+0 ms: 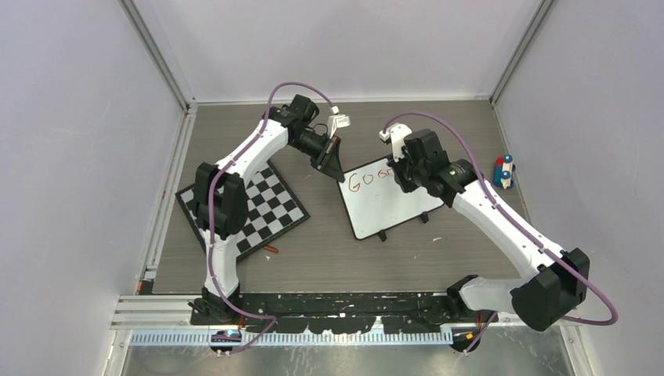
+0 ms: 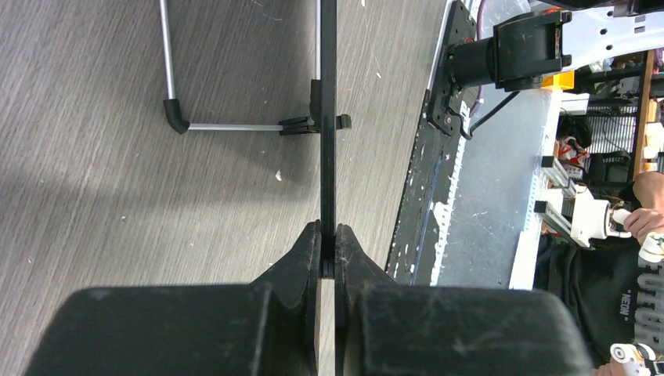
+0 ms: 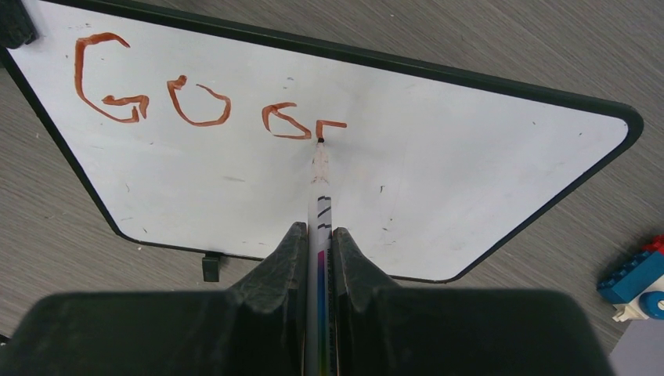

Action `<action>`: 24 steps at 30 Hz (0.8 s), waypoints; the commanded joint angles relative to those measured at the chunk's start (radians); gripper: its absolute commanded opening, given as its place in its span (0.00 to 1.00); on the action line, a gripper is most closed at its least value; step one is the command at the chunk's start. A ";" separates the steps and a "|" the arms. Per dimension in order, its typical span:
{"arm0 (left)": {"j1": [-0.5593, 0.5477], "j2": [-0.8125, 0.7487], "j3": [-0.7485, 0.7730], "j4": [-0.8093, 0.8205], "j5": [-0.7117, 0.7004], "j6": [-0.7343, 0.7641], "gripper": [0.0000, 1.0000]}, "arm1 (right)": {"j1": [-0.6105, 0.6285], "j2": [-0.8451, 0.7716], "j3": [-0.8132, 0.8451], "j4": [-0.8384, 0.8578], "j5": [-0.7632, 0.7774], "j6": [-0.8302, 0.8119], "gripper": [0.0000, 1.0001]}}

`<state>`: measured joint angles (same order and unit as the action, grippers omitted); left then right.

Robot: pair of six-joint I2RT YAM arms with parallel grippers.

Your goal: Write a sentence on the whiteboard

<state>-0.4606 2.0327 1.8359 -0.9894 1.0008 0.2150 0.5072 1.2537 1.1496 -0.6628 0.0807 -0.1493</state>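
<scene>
The whiteboard (image 1: 387, 205) stands tilted mid-table on two black feet. It carries red-brown letters "GO", an S-like letter and a part-drawn stroke (image 3: 207, 102). My left gripper (image 1: 332, 162) is shut on the board's far left edge, seen edge-on in the left wrist view (image 2: 328, 94), with the jaws (image 2: 329, 239) pinching the black frame. My right gripper (image 1: 401, 174) is shut on a white marker (image 3: 320, 204). The marker's tip touches the board at the end of the last stroke (image 3: 321, 139). The board fills the right wrist view (image 3: 438, 164).
A black-and-white checkerboard (image 1: 262, 207) lies left of the whiteboard under the left arm. A small orange item (image 1: 271, 250) lies near its front corner. Blue, red and white toy blocks (image 1: 504, 171) stand at the right wall and show in the right wrist view (image 3: 638, 278).
</scene>
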 commanded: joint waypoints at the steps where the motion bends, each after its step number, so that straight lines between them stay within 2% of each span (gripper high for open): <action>1: -0.012 0.008 0.020 -0.049 0.010 0.019 0.00 | -0.009 -0.024 -0.006 0.015 0.042 -0.023 0.00; 24: -0.012 0.012 0.017 -0.050 0.007 0.022 0.00 | -0.065 0.033 0.110 0.086 0.044 -0.006 0.00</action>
<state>-0.4606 2.0327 1.8359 -0.9897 0.9977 0.2150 0.4496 1.2785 1.2083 -0.6552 0.1116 -0.1589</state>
